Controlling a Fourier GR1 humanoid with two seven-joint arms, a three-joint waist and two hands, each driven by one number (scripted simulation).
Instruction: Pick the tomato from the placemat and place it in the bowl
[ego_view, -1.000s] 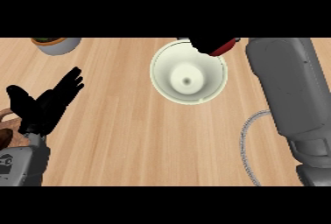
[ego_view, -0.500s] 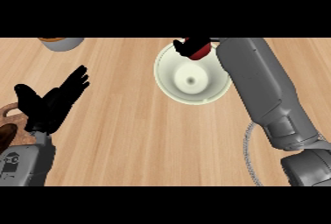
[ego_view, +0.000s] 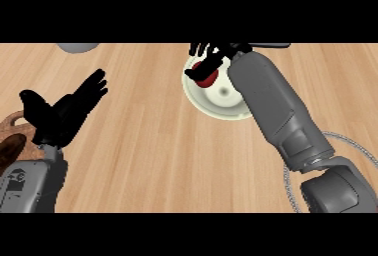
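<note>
The right hand (ego_view: 209, 60) is positioned over the far rim of the bowl (ego_view: 214, 102), near the upper edge of the head view. Its black fingers are open, apart from the tomato (ego_view: 209, 76), which shows as a red patch below the fingers. The tomato has been let go over the bowl's interior, at its upper left part; whether it touches the bowl's wall cannot be determined. The right forearm (ego_view: 273, 107) extends from the lower right of the view and crosses the right side of the bowl, hiding that part of the rim.

The bowl is cream-white and stands on the wooden surface (ego_view: 148, 160), in the upper centre of the view.

The left hand (ego_view: 63, 112) is at the left side of the view, open, fingers straight and pointing up, thumb spread apart. It holds nothing and is well apart from the bowl.

A brown object (ego_view: 11, 145) lies at the left edge, partly hidden behind the left forearm; its kind cannot be identified. A grey round object (ego_view: 77, 47) is cut off by the upper edge. A thin light curved line (ego_view: 354, 145), apparently the edge of the placemat, runs beside the right forearm at the lower right.
</note>
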